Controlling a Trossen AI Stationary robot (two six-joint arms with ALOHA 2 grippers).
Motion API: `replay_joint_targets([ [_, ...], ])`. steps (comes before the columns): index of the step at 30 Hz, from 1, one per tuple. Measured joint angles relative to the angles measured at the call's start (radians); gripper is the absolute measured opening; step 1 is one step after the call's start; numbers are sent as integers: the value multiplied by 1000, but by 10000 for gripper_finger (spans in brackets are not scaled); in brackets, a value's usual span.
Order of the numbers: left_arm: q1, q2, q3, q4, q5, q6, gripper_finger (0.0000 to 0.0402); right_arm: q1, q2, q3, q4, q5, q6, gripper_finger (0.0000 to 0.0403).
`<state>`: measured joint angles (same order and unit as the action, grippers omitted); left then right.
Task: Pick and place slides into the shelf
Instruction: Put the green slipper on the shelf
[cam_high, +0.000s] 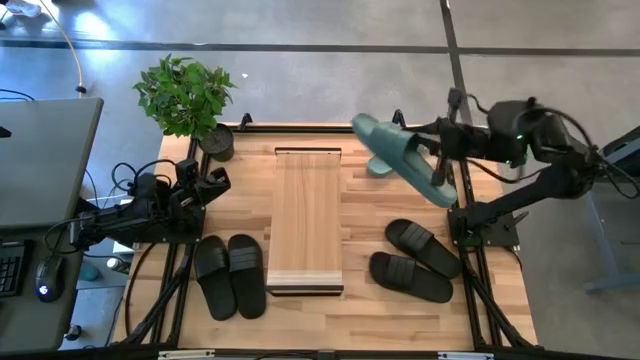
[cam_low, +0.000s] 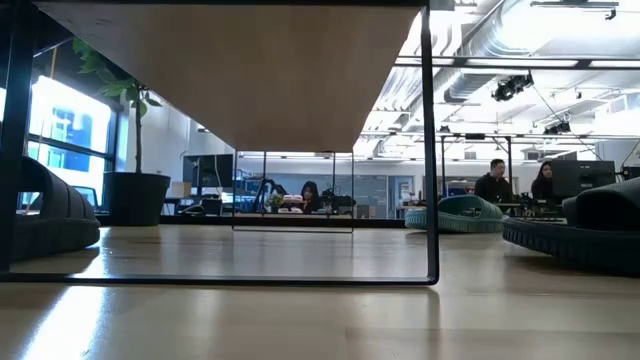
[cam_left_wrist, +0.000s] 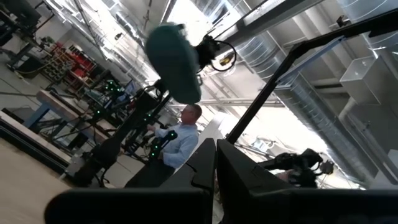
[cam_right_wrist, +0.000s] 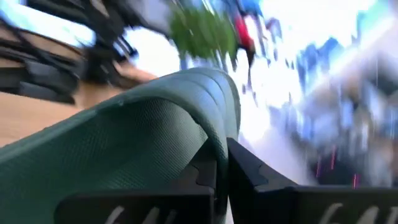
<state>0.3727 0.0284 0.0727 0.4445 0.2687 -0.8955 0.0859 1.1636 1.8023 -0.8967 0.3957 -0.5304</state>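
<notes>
One sage green slide (cam_high: 403, 157) hangs in the air over the table's far right part, held by my right gripper (cam_high: 438, 158), which is shut on it. Its mate (cam_high: 378, 166) lies on the table just below, also seen in the low view (cam_low: 458, 213). One black pair (cam_high: 230, 276) lies left of the shelf (cam_high: 308, 220), the other black pair (cam_high: 420, 261) right of it. My left gripper (cam_high: 207, 184) waits shut at the table's left edge and touches nothing. From its wrist view the raised green slide (cam_left_wrist: 174, 59) shows far off. My right gripper (cam_right_wrist: 221, 168) pinches the green slide's ribbed strap at its edge (cam_right_wrist: 219, 134) between the two fingers, coming level from the table's right side. The slide is lifted clear of the table and tilted, its length running from far left to near right.
A potted plant (cam_high: 187, 100) stands at the table's far left corner. The shelf's thin black frame (cam_low: 432, 150) and plank underside fill the low view. Bare tabletop (cam_high: 340, 315) lies near the front edge. People sit in the room beyond the table.
</notes>
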Motion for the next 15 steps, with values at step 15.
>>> replay_joint_targets([
  [15,0,0,0,1,-2,0,5,-77,280,9,336,-566,-512,0],
])
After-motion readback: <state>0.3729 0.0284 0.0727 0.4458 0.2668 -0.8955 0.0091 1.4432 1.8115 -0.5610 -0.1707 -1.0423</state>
